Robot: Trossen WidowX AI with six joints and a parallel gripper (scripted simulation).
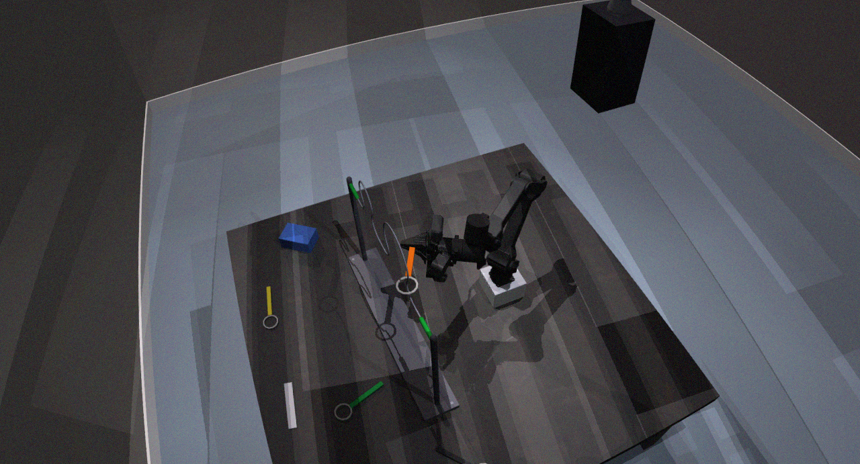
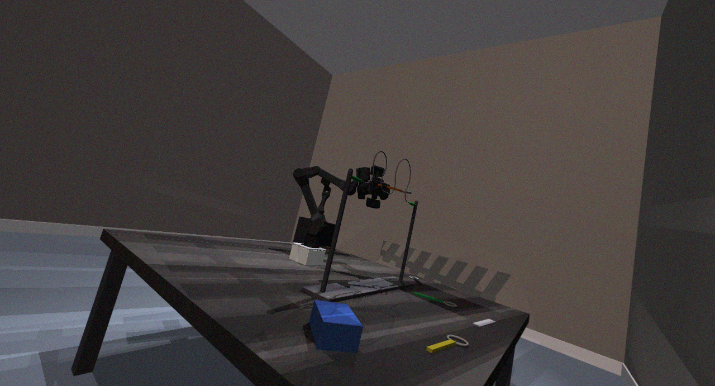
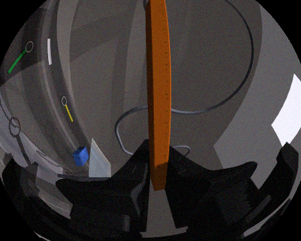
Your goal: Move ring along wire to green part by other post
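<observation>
My gripper (image 1: pixel 408 245) (image 2: pixel 384 185) (image 3: pixel 152 143) is shut on the end of the orange handle (image 1: pixel 411 260) (image 2: pixel 397 189) (image 3: pixel 160 84). The pale ring (image 1: pixel 406 293) is at the handle's other end, mostly out of the wrist view. In the top view the grey wire (image 2: pixel 403 159) (image 3: pixel 252 50) appears to pass through it, between the loops and the nearer green part (image 1: pixel 424 326) (image 2: pixel 413 204) by one post (image 1: pixel 435 371) (image 2: pixel 409 243). The other green part (image 1: pixel 353 191) (image 2: pixel 357 179) is by the far post (image 1: pixel 359 227) (image 2: pixel 336 233). I cannot tell whether ring and wire touch.
A blue block (image 1: pixel 297 238) (image 2: pixel 335 328) (image 3: pixel 80 156), a yellow-handled ring (image 1: pixel 269 300) (image 2: pixel 441 346), a green-handled ring (image 1: pixel 367 394) (image 2: pixel 426 297) and a white strip (image 1: pixel 290 405) (image 2: pixel 484 323) lie on the table beyond the wire stand. The wire loops rise beside my gripper.
</observation>
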